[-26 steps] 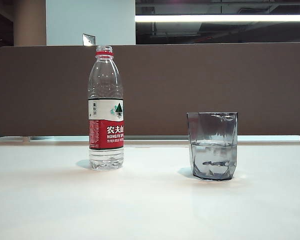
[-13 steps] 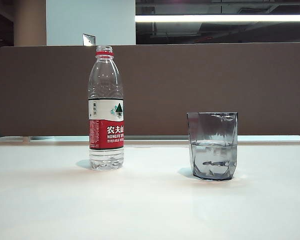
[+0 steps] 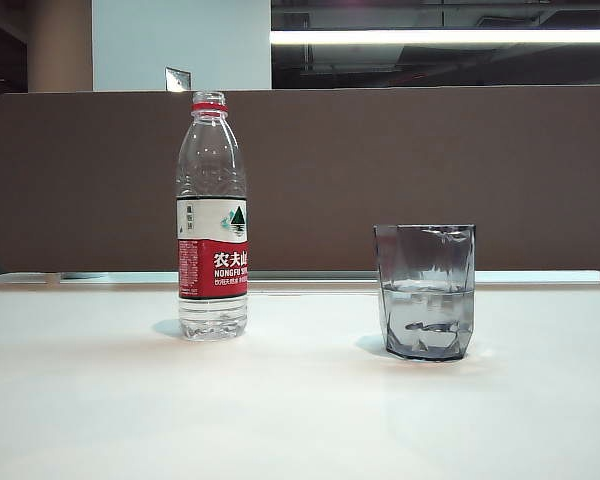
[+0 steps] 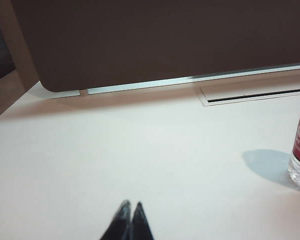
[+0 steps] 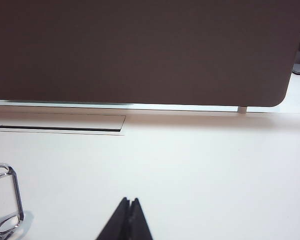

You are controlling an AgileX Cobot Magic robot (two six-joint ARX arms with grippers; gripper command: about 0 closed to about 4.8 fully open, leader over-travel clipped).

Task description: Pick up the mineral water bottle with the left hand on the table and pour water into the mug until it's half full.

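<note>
A: Against the exterior pictures from a moment ago, nothing on the worktop [image 3: 100,400] has shifted; bottle and mug stand where they stood.

B: And the surface?

A: Glossy white, with faint shadows under both things. Behind it runs a brown partition [image 3: 380,170] on short feet, a pale strip showing beneath. Above that, a light wall on the left and a dark ceiling with a long lit strip light [image 3: 440,36].

B: Left to right, then.

A: The mineral water bottle [image 3: 211,220] stands upright left of centre, uncapped, with little water left at its base. Well apart to its right sits the mug [image 3: 425,290], upright, water reaching roughly halfway up.

B: The arms?

A: Neither shows in the exterior view. The left tool [image 4: 128,220] appears only in the left wrist view, its two dark fingertips pressed together over bare worktop, holding nothing. The bottle is near it but apart, and cut by the frame edge (only part of the label and the base show). A slot [image 4: 250,95] in the worktop lies by the partition.

B: The right one?

A: The right tool [image 5: 129,220] is likewise closed, tips together, empty. The mug [image 5: 5,200] in that view is cut off at the frame edge, so only part of its rim and wall can be made out. The same slot [image 5: 55,122] runs beyond it.
</note>
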